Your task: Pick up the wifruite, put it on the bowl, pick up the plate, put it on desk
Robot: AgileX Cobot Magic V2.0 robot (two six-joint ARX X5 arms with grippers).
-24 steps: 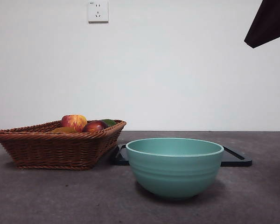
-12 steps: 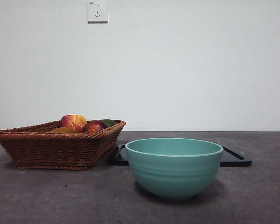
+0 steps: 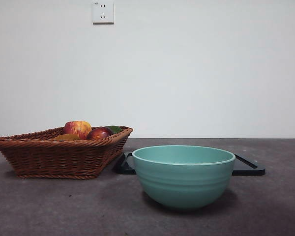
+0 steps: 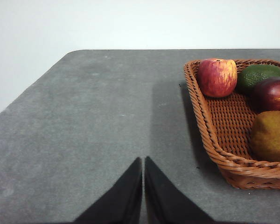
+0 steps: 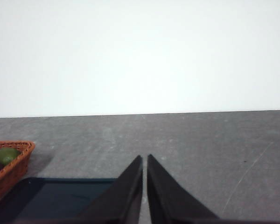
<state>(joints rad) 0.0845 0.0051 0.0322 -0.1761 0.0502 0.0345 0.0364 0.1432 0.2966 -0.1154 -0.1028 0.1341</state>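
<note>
Sitting in the wicker basket [image 4: 214, 135] beside the dark red fruit [image 4: 273, 93], the brown wifruite [image 4: 270, 135] looks small, round, light and a bit soft, best pinched gently across its middle, while the left claw [image 4: 143, 161] and right claw [image 5: 144, 158] wait with jaws together.

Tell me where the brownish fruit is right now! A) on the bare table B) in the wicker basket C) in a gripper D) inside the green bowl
B: the left wrist view shows the wifruite lying in the basket beside the dark red fruit.
</note>
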